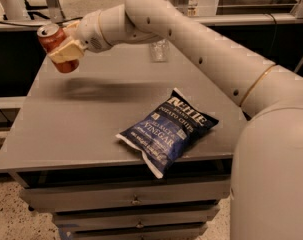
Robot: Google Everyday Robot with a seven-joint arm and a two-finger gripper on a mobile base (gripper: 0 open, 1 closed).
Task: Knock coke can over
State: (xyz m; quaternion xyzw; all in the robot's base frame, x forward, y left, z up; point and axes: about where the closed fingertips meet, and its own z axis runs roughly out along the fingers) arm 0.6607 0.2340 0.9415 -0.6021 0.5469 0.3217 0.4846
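Red can (50, 38) is clenched, tilted, by the gripper (63, 55) near the table (91, 129) edge; if released there, it may be lost over the side.

The hand (65, 58) grips the tilted coke can (51, 36) above the table (81, 134), far left; the chip bag (168, 131) lies front right.

The cream two-finger gripper (64, 57), out over the grey table's (81, 129) far left corner, clasps the small red aluminium coke can (49, 38) and hides its middle and script. The white arm (191, 39) covers the top of the clear plastic bottle (159, 52). The bottom edge cuts off the grey metal drawers (136, 202).
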